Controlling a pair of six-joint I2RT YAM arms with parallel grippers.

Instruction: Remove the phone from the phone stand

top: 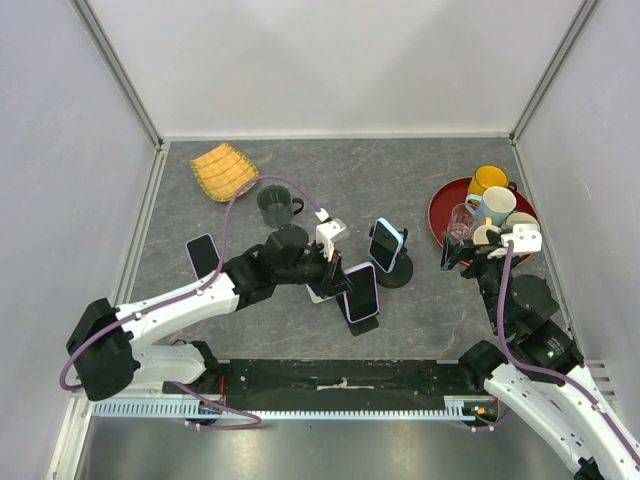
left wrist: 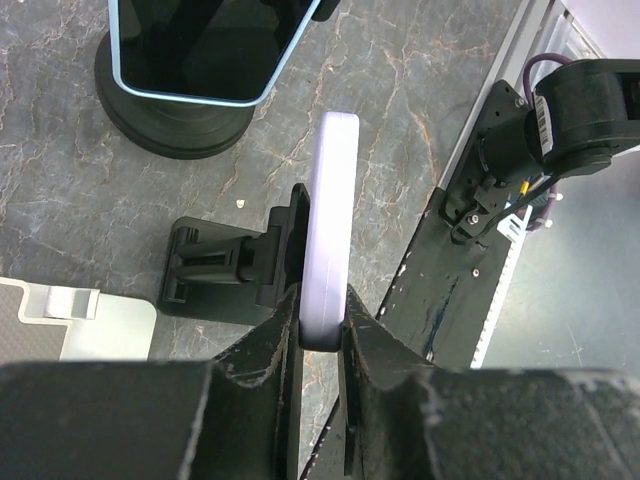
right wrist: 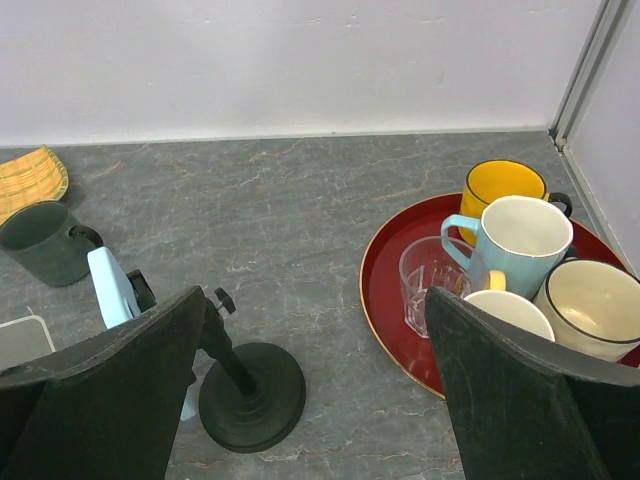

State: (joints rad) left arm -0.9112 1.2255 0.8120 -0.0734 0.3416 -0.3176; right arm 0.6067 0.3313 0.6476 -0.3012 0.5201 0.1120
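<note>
My left claw (left wrist: 322, 335) is shut tight on the purple phone (left wrist: 330, 220), one finger on each flat side. The phone stands on its edge and its back touches the little black phone stand (left wrist: 215, 265). They are near the front of the gray desk (top: 430, 180). Just beside them, a blue phone (top: 385, 243) sits on a round black stand (right wrist: 252, 396). My right claw (right wrist: 312, 350) is wide apart and holds nothing, next to the red tray (right wrist: 385, 300) with cups.

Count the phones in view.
3. A black phone flat at the left; a blue phone on the round stand; a lilac phone pinched by the left hand. None seems hidden.
</note>
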